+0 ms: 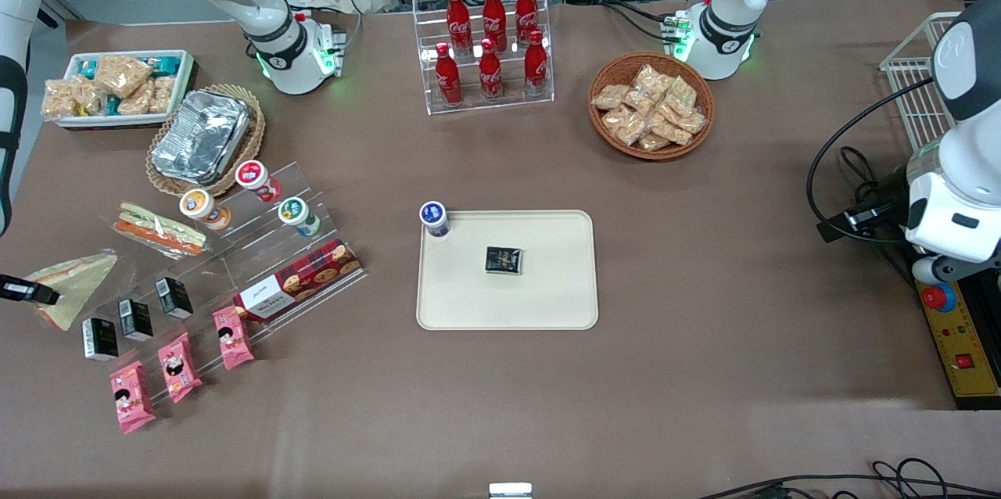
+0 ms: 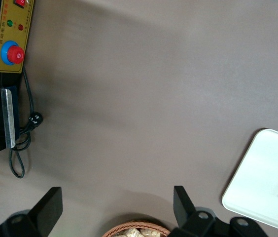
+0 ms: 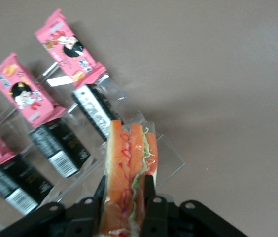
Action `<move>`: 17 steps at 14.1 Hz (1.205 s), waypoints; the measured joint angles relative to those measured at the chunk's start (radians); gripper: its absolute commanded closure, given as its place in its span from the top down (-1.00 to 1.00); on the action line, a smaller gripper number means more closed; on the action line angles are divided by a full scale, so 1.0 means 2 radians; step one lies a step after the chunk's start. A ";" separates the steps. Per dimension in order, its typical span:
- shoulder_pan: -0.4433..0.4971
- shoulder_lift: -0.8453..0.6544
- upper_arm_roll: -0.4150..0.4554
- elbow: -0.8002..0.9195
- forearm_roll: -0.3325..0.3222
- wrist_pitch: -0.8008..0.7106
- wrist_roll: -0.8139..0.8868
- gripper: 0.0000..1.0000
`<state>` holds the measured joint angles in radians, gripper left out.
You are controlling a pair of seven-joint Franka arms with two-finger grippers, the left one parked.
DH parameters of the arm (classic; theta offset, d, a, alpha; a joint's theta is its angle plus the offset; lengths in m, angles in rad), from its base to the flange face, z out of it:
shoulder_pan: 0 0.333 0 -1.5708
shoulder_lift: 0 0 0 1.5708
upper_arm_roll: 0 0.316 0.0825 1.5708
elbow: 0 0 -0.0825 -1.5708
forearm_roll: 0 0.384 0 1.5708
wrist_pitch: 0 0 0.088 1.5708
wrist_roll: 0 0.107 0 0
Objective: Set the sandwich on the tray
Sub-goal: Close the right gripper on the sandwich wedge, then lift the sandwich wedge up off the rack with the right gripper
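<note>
Gripping the sandwich [image 3: 128,173] between both fingers, gripper [image 3: 125,197] sits at working arm's end of table, well apart from tray [image 1: 547,303]; pink packets [image 3: 67,47] nearby.

The six red bottles [image 1: 491,41] in the clear rack, farther from the front camera than the tray [image 1: 547,303], carry white Coca-Cola script. Print on the red plaid box [image 1: 301,280] and the small black cartons [image 1: 134,317] cannot be made out.

Cream tray [image 1: 547,303], red-green-filled sandwich [image 3: 129,173]
</note>
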<state>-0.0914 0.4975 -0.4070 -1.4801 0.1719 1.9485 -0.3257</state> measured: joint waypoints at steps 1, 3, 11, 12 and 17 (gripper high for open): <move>0.003 -0.002 0.001 0.011 0.000 -0.013 -0.002 -0.55; 0.012 -0.005 0.001 0.036 -0.001 -0.041 -0.010 -0.53; 0.097 -0.051 0.005 0.079 -0.002 -0.111 -0.081 -0.52; 0.115 -0.056 0.006 0.079 -0.002 -0.121 -0.087 -0.51; 0.245 -0.057 0.009 0.079 -0.002 -0.128 -0.089 -0.50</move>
<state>0.3987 0.3831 -0.3885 -1.3229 0.1673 1.6917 -0.5045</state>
